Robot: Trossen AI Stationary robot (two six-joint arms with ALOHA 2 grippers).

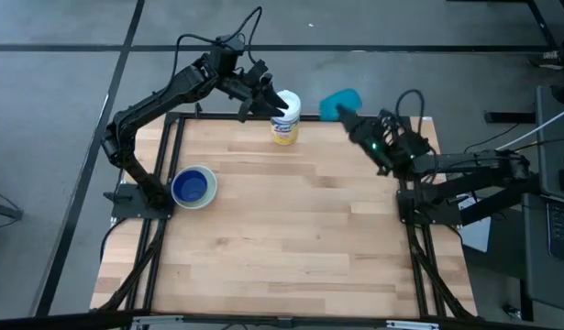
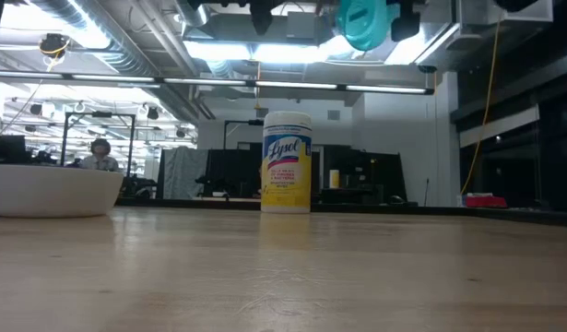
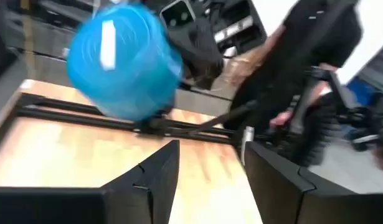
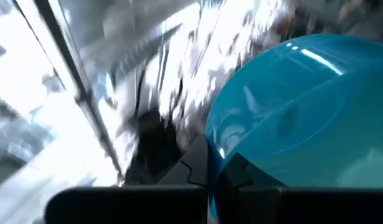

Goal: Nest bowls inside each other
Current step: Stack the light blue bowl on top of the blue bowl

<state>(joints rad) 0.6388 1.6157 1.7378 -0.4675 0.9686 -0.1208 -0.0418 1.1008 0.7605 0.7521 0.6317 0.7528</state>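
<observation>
A white bowl (image 1: 193, 188) is being seen near the table's (image 1: 291, 229) left edge in the high view, standing upright on the wood with a dark blue bowl (image 1: 192, 188) nested inside it; in the low view only its white wall (image 2: 53, 191) is being shown, at the far left. Both are lying well apart from either pincer.

Farther back, near the table's far edge, a white-lidded canister (image 1: 284, 117) with a yellow label is standing upright. The left gripper (image 1: 264, 99) is being held in the air just beside the canister's top, with nothing between its fingers (image 3: 155, 180), which are being kept partly apart.

At the far edge, right of the middle, the teal bowl (image 1: 339, 103) is being held up off the table by the right gripper (image 1: 348, 117), whose fingers are being pinched tight on the bowl's rim. The bowl is being carried tilted, high above the wood, appearing at the top of the low view (image 2: 364, 23) and close against the gripper in the right wrist view (image 4: 303, 112).
</observation>
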